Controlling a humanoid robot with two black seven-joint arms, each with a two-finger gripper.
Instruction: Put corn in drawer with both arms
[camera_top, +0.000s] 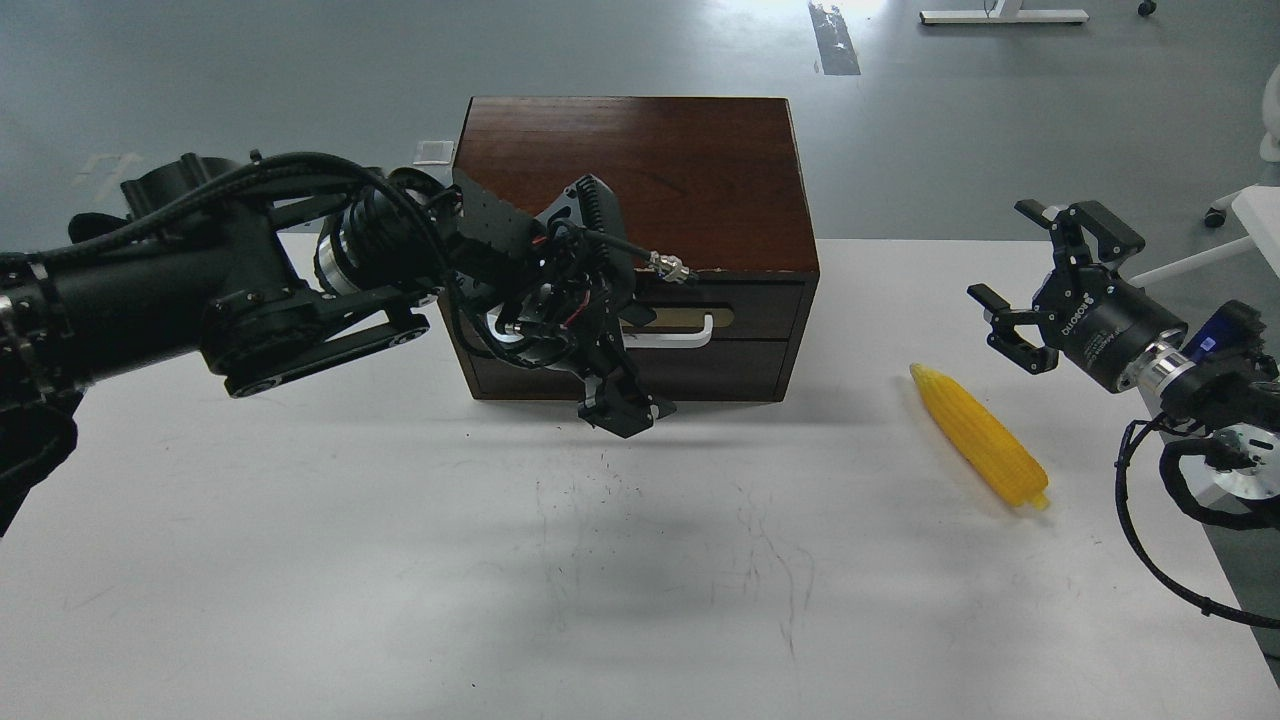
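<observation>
The yellow corn (980, 436) lies on the white table at the right, tip pointing up-left. The drawer (752, 312) is the upper dark front of the brown box, closed, with its white bar handle (683, 338) partly hidden by my left wrist. My left gripper (620, 408) points down in front of the drawer's handle, one finger above it and one below, touching nothing I can see; its fingers are dark and spread wide open. My right gripper (1022, 268) is open and empty, hovering above and to the right of the corn.
The reddish-brown box top (650, 170) stands at the table's (400, 560) back edge. A second drawer front (730, 370) sits under the upper one. Grey floor lies beyond, with a white chair base (1245, 215) at the far right.
</observation>
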